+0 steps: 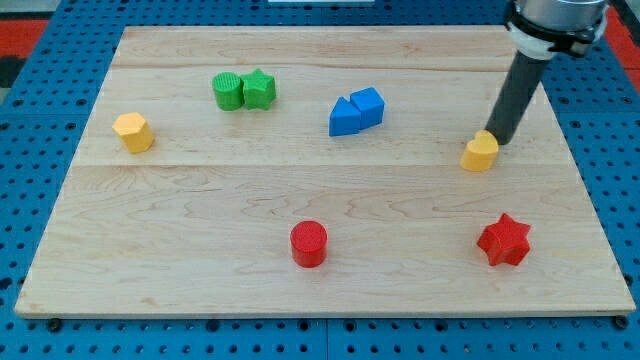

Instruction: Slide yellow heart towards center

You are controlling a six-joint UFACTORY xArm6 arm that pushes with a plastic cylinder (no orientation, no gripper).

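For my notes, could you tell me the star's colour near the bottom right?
Red star, camera view.

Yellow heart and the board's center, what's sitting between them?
Nothing: in the camera view, bare wood runs from the yellow heart leftward to the center. My tip sits against its upper-right side.

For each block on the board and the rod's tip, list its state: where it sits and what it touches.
My tip: touching yellow heart's upper right.
Yellow heart: right side, flat.
Yellow hexagon: far left, alone.
Green cylinder: touching green star.
Blue triangle: touching blue cube.
Red cylinder: alone.
Red star: alone.
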